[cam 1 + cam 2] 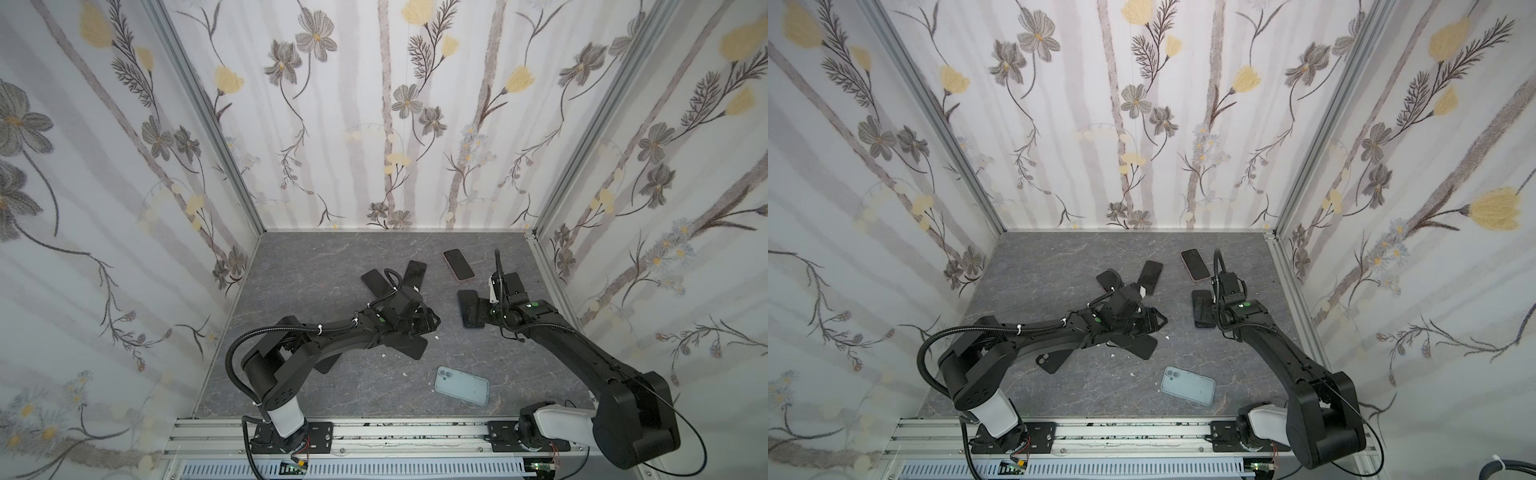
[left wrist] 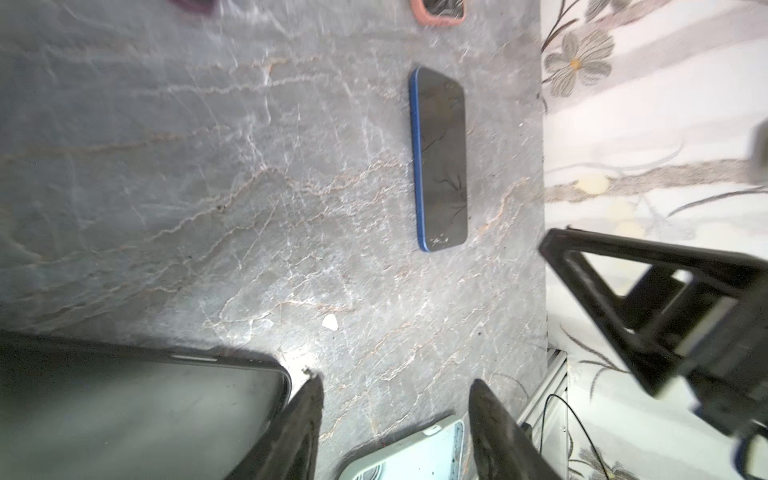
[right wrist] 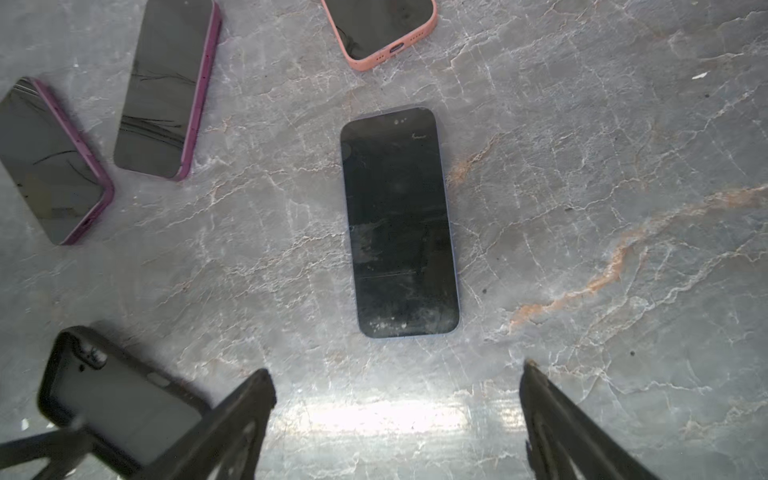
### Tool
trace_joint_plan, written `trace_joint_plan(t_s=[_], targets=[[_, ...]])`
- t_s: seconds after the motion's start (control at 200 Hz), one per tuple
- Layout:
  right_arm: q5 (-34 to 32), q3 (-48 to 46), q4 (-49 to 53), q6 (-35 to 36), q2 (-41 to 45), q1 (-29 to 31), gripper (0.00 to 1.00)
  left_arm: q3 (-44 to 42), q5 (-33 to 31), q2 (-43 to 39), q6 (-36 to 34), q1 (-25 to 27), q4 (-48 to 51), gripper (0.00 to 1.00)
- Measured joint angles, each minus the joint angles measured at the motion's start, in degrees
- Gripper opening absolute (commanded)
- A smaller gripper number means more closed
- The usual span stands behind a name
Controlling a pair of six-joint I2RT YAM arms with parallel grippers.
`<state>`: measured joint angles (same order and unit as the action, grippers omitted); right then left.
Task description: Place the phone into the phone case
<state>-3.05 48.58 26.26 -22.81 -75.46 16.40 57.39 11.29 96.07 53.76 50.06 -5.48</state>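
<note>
The step in hand is judged to be the approach to the phone (image 3: 399, 220), which lies flat and screen up on the table (image 1: 316, 266). It is not seen to be seated in any case. Whether its blue edge is its own body or a thin shell cannot be told.

The right gripper (image 3: 397, 370) is held over the phone, just short of its near end, with the jaws spread wide and nothing between them. The left gripper (image 2: 397, 380) is set to the phone's left in both top views. It is likewise released and empty, and a black case (image 3: 120, 399) lies beside it.

A descent is called for next, with the jaws closed across the phone's long edges. Little edge is offered by so thin and flat a thing, so a slip is to be feared. The phone would then have to be carried to the black case, which would probably need steadying by the left gripper.

The blue edge is shown best in the left wrist view. Purple rims on two phones (image 3: 166, 87) beyond the phone are made plain only in the right wrist view. In both top views the phone is partly hidden by the right gripper. A light-blue case (image 1: 461, 385), nearer the arm bases than the phone, is seen whole only there.
</note>
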Motion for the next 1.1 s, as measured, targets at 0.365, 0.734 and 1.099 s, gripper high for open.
trace_joint_plan(t_s=[0.365,0.734,1.099], targets=[[-0.22,7.06,-1.97,1.92,-17.53,-0.2,1.0,-0.63,-9.57,-15.93,-14.51,-5.03,6.25,0.66],[-0.46,10.91,-2.29,2.45,-26.32,-0.2,1.0,-3.74,-18.82,-25.27,-28.55,-8.63,11.58,0.73],[-2.56,15.21,-2.67,3.63,-31.17,0.83,0.94,-5.42,-22.49,-25.79,-35.85,-9.4,11.67,0.73]])
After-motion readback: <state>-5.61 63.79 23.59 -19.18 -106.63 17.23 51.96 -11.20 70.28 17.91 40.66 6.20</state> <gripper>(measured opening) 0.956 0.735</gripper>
